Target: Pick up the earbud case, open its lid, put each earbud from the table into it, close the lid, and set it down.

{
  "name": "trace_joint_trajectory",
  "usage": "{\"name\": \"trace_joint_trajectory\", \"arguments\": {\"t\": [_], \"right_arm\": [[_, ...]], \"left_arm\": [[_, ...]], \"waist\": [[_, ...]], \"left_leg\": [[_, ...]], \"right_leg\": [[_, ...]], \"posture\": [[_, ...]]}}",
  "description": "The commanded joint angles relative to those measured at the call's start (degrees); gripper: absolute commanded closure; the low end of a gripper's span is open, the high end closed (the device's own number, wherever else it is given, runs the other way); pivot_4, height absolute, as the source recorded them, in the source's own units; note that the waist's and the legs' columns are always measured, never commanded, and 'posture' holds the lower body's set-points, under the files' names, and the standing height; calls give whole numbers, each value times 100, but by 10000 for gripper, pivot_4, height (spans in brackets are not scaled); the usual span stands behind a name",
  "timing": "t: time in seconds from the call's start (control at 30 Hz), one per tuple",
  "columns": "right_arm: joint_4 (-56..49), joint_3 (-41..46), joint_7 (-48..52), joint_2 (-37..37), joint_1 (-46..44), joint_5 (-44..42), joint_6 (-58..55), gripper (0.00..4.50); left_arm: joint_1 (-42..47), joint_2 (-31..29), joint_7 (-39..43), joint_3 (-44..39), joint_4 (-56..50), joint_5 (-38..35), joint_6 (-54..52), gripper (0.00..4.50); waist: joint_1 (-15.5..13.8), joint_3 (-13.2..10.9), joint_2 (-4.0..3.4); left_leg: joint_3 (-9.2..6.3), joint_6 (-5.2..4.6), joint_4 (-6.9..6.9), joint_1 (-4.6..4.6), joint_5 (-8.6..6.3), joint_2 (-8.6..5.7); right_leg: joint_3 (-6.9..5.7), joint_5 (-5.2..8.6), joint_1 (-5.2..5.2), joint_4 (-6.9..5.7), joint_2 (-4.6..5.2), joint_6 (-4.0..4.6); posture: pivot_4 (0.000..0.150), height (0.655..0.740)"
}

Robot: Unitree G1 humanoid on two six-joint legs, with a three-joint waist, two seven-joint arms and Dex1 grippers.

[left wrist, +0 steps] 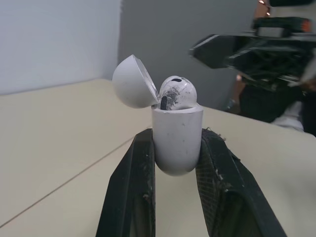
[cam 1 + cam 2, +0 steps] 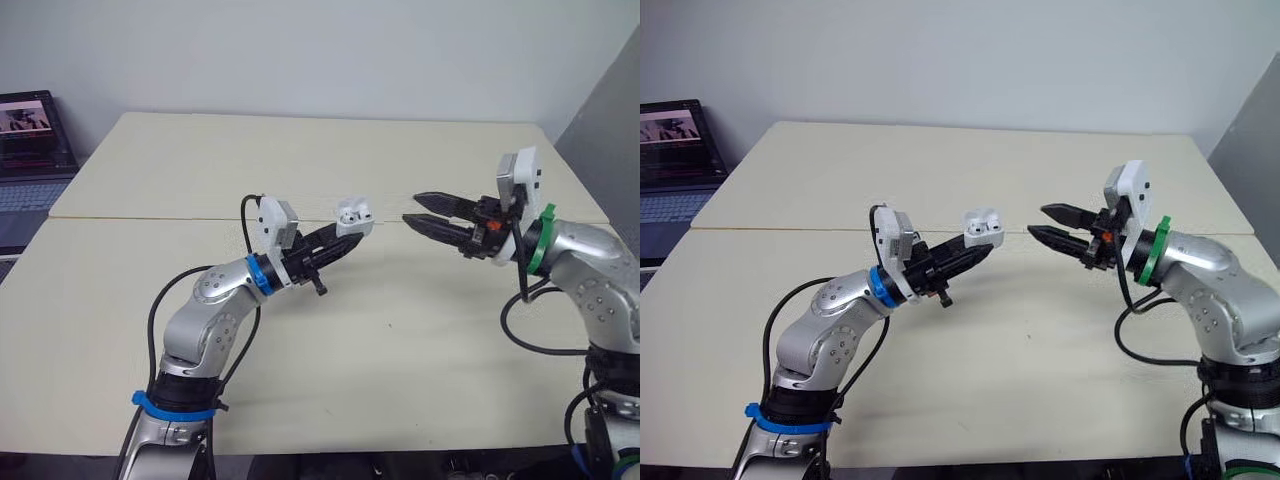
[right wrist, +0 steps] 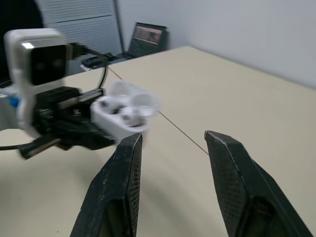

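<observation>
Head-camera scene, near to far. Left gripper [image 2: 350, 240]: raised over the middle of the table [image 2: 400, 380], its two black fingers clamped on the lower body of the earbud case [image 1: 177, 140], which is carried above the tabletop and touches nothing else. Lid [image 1: 131, 81]: swung back on its hinge, fully open. One earbud [image 1: 177, 94] sits in the mouth of the case, its rounded head standing proud of the rim; the right wrist view suggests that the second well is filled too, though this cannot be told for certain. Right gripper [image 2: 412, 208]: at 3 o'clock of the case, level with it and near it but apart, fingers spread and empty, tips aimed at the case. Table seam [image 2: 150, 219]: passes beyond the two grippers. Laptop [image 2: 30, 150]: at 10 o'clock, off the table's left edge. Progress, as judged: picking up, opening and probably loading are done; closing the lid and setting the case down remain.
</observation>
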State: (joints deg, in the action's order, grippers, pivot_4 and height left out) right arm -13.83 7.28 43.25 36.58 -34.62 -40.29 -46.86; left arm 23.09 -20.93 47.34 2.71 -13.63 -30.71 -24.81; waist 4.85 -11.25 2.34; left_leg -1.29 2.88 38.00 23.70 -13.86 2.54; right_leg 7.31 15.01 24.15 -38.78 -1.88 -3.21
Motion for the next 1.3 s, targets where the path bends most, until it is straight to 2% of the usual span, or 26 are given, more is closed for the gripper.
{"name": "trace_joint_trajectory", "arguments": {"t": [0.03,0.17,0.27,0.37,0.6,0.8,0.93,1.13,1.23,1.3], "right_arm": [[581,-102,-281,-111,-446,-41,-590,30827],[1175,-750,-273,-330,-765,455,-584,44590],[1222,-1008,-212,-764,-982,295,-895,44590],[1053,-1123,-8,-840,-1040,165,-1173,44590],[398,-718,-38,-793,-1064,-575,-2095,44590],[-151,-464,-414,-881,-849,-729,-2306,44590],[-617,-420,-619,-862,-557,-603,-1936,44590],[-1007,-255,-149,-485,-81,-101,-384,44590],[-1148,-260,569,5,419,107,314,39951],[-1256,-326,977,322,938,299,760,33598]], "left_arm": [[-88,-208,434,208,-388,-178,-77,37693],[-51,-222,499,343,-372,-94,-47,37693],[-100,-153,437,520,-400,14,-39,37693],[-126,-114,371,579,-374,146,62,37693],[-150,-90,252,478,-303,123,-29,37693],[-147,-33,186,408,-243,10,-136,37693],[-108,76,43,268,-294,-274,-476,37693],[-234,23,-345,140,-477,-613,-1272,37693],[-295,167,-964,-6,-602,-989,-2087,37693],[-312,318,-1607,-187,-612,-1230,-2825,37693]], "waist": [[0,0,-1],[-7,-1,-2],[-2,-2,-3],[-9,-3,-5],[-28,-3,-5],[-17,-3,-5],[-19,-3,-5],[-20,-3,-5],[-37,-3,-5],[-51,-3,-5]], "left_leg": [[0,-2,0,-1,3,-1],[-4,-5,-1,2,5,-1],[-1,-5,-1,4,4,-1],[-10,-5,-4,9,4,0],[-14,-5,-2,13,4,-2],[-15,-5,-2,10,4,0],[-15,-5,-1,12,4,0],[-14,-5,-1,11,4,-1],[-15,-5,-1,11,4,-2],[-20,-5,-1,11,4,0]], "right_leg": [[1,0,0,-5,0,0],[-5,3,1,-4,-1,3],[-1,1,3,-3,-1,6],[-10,-3,5,-6,-1,12],[-14,-3,5,-5,3,12],[-16,3,5,-8,1,1],[-16,13,4,-7,1,-14],[-15,14,4,-6,1,-16],[-15,14,3,-5,2,-17],[-21,15,0,-2,2,-18]], "posture": [[1500,7400],[1500,7400],[1500,7400],[1500,7400],[1500,7400],[1500,7400],[1500,7400],[1500,7400],[1500,7400],[1500,7400]]}}
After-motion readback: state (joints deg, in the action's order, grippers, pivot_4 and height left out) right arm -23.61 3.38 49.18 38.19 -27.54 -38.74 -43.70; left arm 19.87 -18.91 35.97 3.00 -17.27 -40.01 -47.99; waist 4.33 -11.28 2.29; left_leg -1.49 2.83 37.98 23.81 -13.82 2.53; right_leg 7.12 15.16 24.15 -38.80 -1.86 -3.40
